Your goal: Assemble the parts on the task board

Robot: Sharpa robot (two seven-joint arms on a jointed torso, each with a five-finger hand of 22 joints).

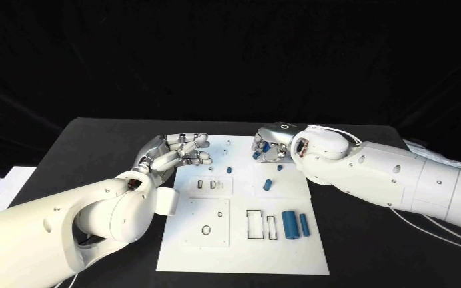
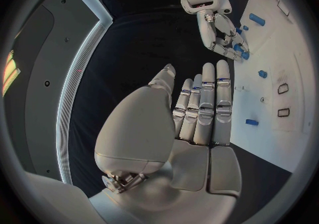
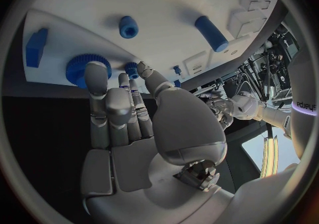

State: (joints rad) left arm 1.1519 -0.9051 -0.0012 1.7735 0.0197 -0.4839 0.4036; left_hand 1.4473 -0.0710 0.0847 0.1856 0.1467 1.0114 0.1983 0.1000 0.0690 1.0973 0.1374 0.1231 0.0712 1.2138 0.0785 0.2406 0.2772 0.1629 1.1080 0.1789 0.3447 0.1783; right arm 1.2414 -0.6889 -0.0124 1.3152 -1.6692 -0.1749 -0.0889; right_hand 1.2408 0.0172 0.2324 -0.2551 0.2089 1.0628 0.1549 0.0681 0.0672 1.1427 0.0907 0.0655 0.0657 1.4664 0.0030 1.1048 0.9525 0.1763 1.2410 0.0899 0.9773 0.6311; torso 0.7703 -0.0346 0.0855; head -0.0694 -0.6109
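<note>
The white task board (image 1: 240,248) lies in the middle of the black table. My right hand (image 1: 274,143) hovers over its far edge. There one fingertip rests on a blue knurled wheel (image 3: 78,68), and the thumb and another finger pinch a small blue peg (image 3: 131,68). My left hand (image 1: 182,149) sits at the board's far left corner, holding nothing, with its fingers (image 2: 206,101) straight and side by side. A blue cylinder (image 1: 268,183) and a small blue piece (image 1: 230,168) lie mid-board. Two longer blue cylinders (image 1: 289,225) lie near the right edge, beside rectangular slots (image 1: 254,225).
A white square block (image 1: 165,201) is part of my left arm, at its wrist. Paper (image 1: 14,181) lies at the table's left edge and thin cables (image 1: 423,225) run along its right side. Small slots (image 1: 206,184) and an oval hole (image 1: 206,230) mark the board's left half.
</note>
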